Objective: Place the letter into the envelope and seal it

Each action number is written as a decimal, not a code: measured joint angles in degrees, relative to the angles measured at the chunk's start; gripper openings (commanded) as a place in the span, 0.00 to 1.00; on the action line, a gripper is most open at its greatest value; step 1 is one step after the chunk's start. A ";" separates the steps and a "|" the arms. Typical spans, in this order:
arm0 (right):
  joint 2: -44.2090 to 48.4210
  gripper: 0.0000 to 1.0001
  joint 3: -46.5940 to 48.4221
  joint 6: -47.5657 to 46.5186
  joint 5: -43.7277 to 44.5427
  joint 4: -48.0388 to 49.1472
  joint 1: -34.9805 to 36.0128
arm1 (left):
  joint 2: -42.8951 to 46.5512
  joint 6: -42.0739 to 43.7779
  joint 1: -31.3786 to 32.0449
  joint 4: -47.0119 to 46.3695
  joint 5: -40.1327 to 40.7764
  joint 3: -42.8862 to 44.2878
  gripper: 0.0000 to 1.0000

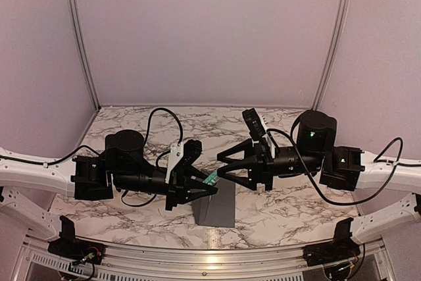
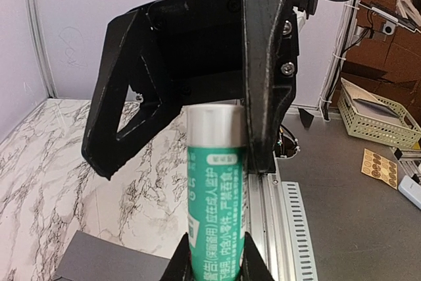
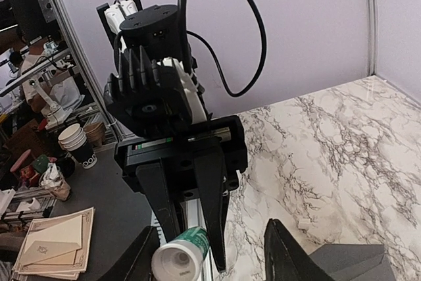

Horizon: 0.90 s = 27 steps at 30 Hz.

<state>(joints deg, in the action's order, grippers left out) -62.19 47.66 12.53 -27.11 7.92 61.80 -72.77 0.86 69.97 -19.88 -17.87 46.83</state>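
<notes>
L gripper (image 1: 205, 185) is clamped on the white-and-green tube (image 2: 214, 195), gripping the body low down, capped end pointing at the other arm. R gripper (image 1: 221, 165) faces it w/ jaws part open, one finger on either side of the tube's pale cap (image 2: 213, 123), not pinching it as far as the wrist views show (one finger looks just beside or touching the cap, can't say which). Both tools hang above the envelope (image 1: 218, 210), which lies flat on the marble table (image 1: 197, 123) near its front edge. The letter isn't visible in any view. There's no cream sheet on the marble, so it's prob. already inside the envelope, tho that's inference, not something seen. Flap state: can't tell, since the top view gives only a dark grey slab partly hidden by the grippers, and the wrist views catch just a corner. Progress as I read it: insertion likely done, sealing not yet. The tube looks like a glue stick w/ its cap on, so what's left is approx.: R closes on the cap and pulls it off, glue goes on the flap, flap gets folded down and pressed shut.
</notes>
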 measured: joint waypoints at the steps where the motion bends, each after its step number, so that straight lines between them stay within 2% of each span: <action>1: 0.15 0.49 0.00 0.46 0.28 -0.35 0.00 | 0.00 0.00 0.00 0.00 0.37 0.00 0.00; 8: -0.26 0.47 0.26 2.56 0.81 -3.17 1.14 | -0.55 0.00 0.00 0.00 2.45 0.00 0.00; 15: -2.23 0.25 2.64 3.32 3.91 -6.05 3.06 | -1.97 0.00 0.00 0.00 4.09 0.09 0.00; 20: -2.86 0.25 3.28 3.76 5.90 -7.23 3.15 | -2.01 0.02 0.00 0.02 4.68 0.33 0.00; 22: -3.04 0.19 3.37 3.76 6.29 -8.15 3.23 | -2.03 0.02 0.00 0.02 4.90 0.33 0.00; 25: -3.28 0.03 3.63 3.63 6.78 -9.31 3.26 | -2.03 -0.02 0.00 0.04 5.11 0.33 0.00; 27: -3.30 0.00 3.93 3.76 6.95 -9.68 3.28 | -2.03 0.04 0.00 0.15 5.35 0.33 0.00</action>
<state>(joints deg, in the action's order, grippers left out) -65.49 51.59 16.29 -20.16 -1.76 65.08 -74.81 0.91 69.97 -19.73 -12.51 47.16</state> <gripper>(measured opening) 0.080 0.154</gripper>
